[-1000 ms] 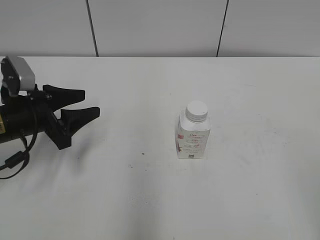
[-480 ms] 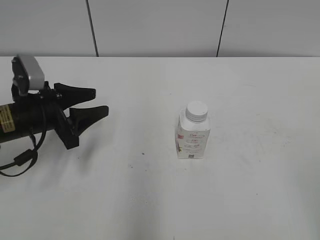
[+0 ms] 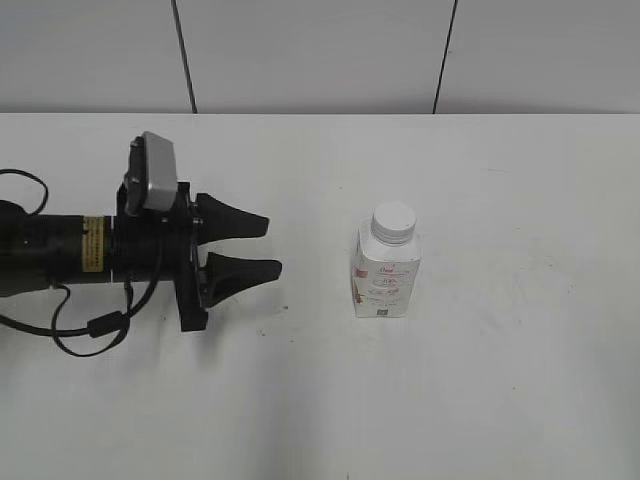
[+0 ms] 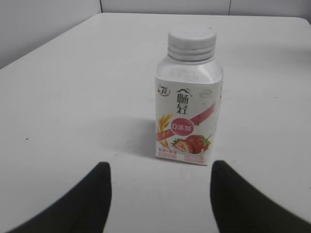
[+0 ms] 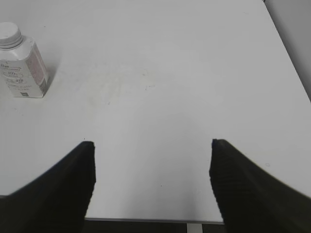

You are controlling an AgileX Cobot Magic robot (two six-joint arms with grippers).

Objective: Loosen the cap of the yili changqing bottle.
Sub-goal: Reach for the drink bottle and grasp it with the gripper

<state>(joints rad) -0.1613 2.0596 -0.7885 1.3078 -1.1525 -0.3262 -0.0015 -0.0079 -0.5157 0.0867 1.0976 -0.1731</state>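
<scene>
My left gripper (image 3: 270, 247) is pointing right with its fingers (image 4: 87, 201) spread and empty. The bottle (image 3: 386, 268) is standing upright on the counter (image 3: 500, 400) straight ahead, a clear gap away, cap (image 3: 393, 222) on top. My right gripper (image 5: 153, 160) is also hanging open, farther off.

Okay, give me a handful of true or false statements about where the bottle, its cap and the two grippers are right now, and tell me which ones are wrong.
1. The cap is on the bottle. True.
2. The left gripper is clamped on the bottle. False: it is open, short of the bottle, touching nothing.
3. The bottle stands upright on the table. True.
4. The right gripper holds the cap. False: it is open and empty, away from the bottle.
</scene>
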